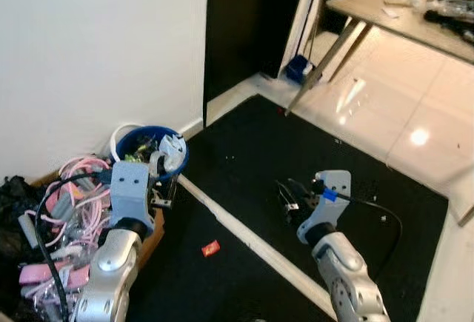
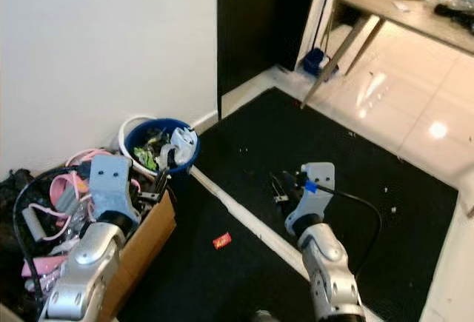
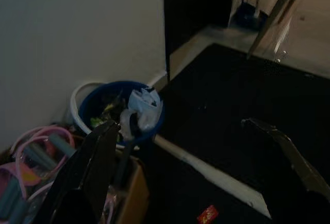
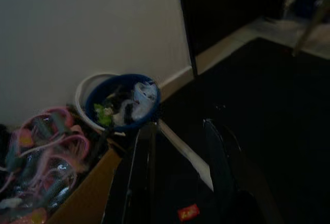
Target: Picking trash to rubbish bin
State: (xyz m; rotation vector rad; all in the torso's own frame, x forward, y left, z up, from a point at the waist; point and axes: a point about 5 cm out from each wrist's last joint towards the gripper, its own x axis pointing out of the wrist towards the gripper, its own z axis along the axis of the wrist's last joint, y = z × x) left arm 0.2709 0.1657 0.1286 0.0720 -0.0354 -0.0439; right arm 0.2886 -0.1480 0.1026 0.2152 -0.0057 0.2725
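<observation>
A round blue plastic rubbish bin (image 2: 159,146) stands on the floor against the white wall (image 1: 96,48), with a white bucket (image 1: 121,135) just behind it. The bin is full of mixed rubbish, and a crumpled white paper piece (image 3: 143,106) lies on its rim at the side nearer the black mat (image 1: 311,159).

Just beside the bin, an open brown cardboard box (image 2: 144,244) holds many pink and grey cables (image 1: 74,189).

A small red wrapper (image 1: 211,248) lies flat on the dark floor, between the cardboard box and a long white strip (image 1: 244,237) that runs along the edge of the black mat. It is near the bin but not in it, and nothing touches it.

The left gripper (image 3: 191,152) is raised near the bin, above the box corner. Its two black fingers are spread wide apart and hold nothing.

The right gripper (image 4: 178,147) hangs over the black mat. Its fingers are also apart, with a narrower gap, and they are empty.

Farther away, a wooden table (image 1: 400,15) with slanted metal legs stands on glossy cream tiles (image 1: 400,107).
</observation>
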